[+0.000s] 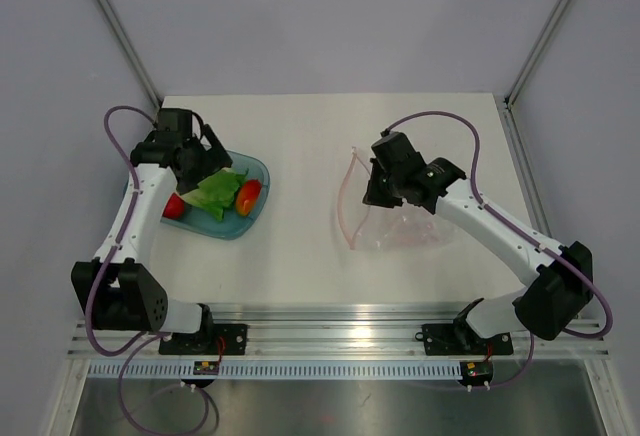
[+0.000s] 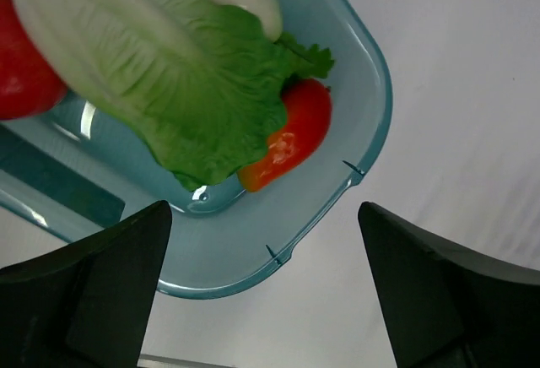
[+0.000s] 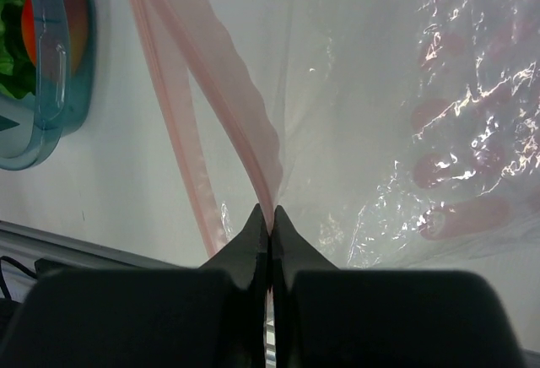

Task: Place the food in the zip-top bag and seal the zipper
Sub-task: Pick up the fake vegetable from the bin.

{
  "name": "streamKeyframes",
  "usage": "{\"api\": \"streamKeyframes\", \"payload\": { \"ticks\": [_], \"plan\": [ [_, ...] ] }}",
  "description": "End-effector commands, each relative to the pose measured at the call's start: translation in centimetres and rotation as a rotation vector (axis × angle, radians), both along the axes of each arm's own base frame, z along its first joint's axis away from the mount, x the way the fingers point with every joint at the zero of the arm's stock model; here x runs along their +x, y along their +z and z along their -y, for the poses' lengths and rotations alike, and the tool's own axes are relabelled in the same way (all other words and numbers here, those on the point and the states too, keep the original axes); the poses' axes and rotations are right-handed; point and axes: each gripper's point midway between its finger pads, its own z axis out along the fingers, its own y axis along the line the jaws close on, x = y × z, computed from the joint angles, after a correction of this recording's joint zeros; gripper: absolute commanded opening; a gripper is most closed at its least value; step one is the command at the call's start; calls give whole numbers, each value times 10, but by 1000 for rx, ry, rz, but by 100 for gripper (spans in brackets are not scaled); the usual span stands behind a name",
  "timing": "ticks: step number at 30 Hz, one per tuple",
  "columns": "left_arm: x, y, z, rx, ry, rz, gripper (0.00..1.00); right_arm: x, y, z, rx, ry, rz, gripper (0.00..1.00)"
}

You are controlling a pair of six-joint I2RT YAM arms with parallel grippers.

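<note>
Food (image 2: 186, 89) lies directly under the left gripper (image 2: 263, 250), whose fingers are spread wide and hold nothing. It is a green leafy piece over a red-orange piece (image 2: 291, 136), with a red round one (image 2: 25, 64) beside them, all in the teal bowl (image 2: 363, 73) on the left of the table (image 1: 300, 156). The right gripper (image 3: 270, 216), pressed together, pinches the pink zipper (image 3: 219, 73) lip of the clear zip-top bag (image 3: 380, 89). The bag sits right of centre, well apart from the bowl, its mouth facing left.
</note>
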Motion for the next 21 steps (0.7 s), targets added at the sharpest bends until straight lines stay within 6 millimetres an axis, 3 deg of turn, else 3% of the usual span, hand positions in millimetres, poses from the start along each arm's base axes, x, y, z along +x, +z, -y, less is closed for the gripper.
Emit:
{"api": "streamKeyframes", "payload": {
  "ticks": [1,12,17,21],
  "plan": [
    [-8,-7,-24,67,174,-39,98,0,16,-10,53,50,62,0],
    [-15,-65,-24,35,253,-98,84,1,10,-18,55,101,51,0],
    [1,-82,-23,36,255,-93,80,0,10,-21,65,107,46,0],
    [14,-89,-22,28,251,-78,68,-1,9,-21,69,106,39,0]
  ]
}}
